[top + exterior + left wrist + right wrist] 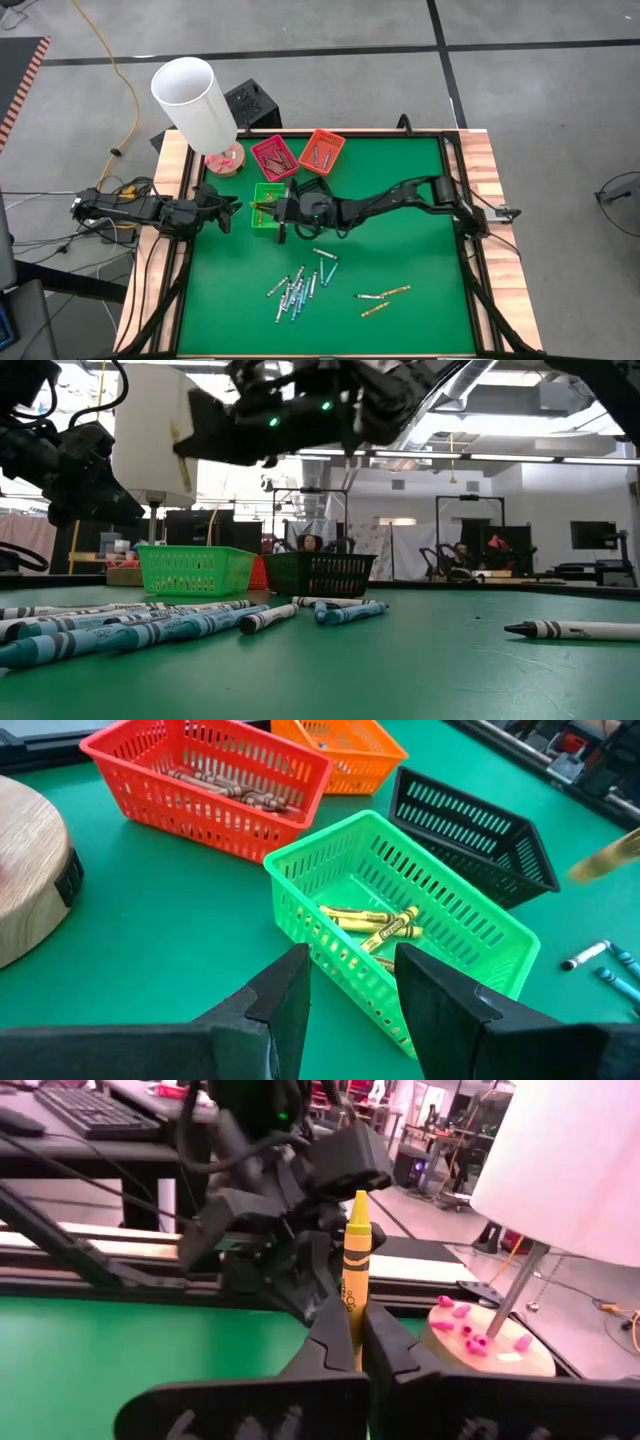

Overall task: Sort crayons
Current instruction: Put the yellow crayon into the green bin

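Table: a green felt table top (400, 230) framed in pale wood, seen from above.
Lamp: a white cylindrical lamp shade (193, 100) on a round wooden base, at the table's 11 o'clock corner.
Right arm: it reaches from 3 o'clock across to the centre; the right gripper (358, 1342) is above the green tray, its fingers pressed shut on an upright yellow crayon (356, 1260).
Left arm: it comes in from 9 o'clock; the left gripper (350, 982) hangs just beside the green tray, fingers partly apart and holding nothing.
Trays: a green plastic mesh tray (400, 935) holds yellow crayons; a red mesh tray (205, 780) at its 11 o'clock holds brownish ones; an orange mesh tray (321, 150) sits toward 12 o'clock; a black mesh tray (470, 835) is just beside the green one.
Loose crayons: a cluster of light blue and grey-white crayons (298, 285) lies toward 6 o'clock; two yellow-orange crayons (383, 297) and a grey-white one lie near 5 o'clock.
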Robot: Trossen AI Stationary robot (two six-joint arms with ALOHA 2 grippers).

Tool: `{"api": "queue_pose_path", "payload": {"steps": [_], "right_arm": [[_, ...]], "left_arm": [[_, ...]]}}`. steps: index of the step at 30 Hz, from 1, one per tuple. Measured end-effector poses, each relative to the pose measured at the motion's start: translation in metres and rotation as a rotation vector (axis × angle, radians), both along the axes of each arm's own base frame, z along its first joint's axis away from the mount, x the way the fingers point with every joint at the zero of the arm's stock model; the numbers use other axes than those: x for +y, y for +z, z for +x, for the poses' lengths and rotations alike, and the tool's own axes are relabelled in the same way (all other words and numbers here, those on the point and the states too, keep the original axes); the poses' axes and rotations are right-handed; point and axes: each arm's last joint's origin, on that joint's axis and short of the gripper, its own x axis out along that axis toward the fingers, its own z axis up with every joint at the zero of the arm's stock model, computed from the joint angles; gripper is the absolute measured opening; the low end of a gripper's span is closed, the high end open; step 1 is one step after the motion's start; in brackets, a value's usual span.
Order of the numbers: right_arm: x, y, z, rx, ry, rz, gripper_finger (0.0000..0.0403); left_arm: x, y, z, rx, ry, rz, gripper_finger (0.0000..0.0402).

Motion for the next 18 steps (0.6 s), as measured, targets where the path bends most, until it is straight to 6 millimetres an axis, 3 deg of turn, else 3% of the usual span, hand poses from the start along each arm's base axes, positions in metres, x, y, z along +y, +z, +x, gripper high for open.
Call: {"api": "queue_pose_path", "payload": {"steps": [3,11,18], "right_arm": [[-0.008,-0.004,0.008,0.018,-0.014,0.014,0.0],[-0.029,-0.013,0.005,0.146,-0.064,0.068,0.0017],[-0.034,-0.021,0.004,0.204,-0.079,0.088,0.0042]], "left_arm": [[0.0,0.0,0.0,-0.002,0.0,0.0,0.0137],[0.0,0.0,0.0,-0.002,0.0,0.0,0.0137],[0.0,0.0,0.0,-0.002,-0.004,-0.003,0.0137]]}}
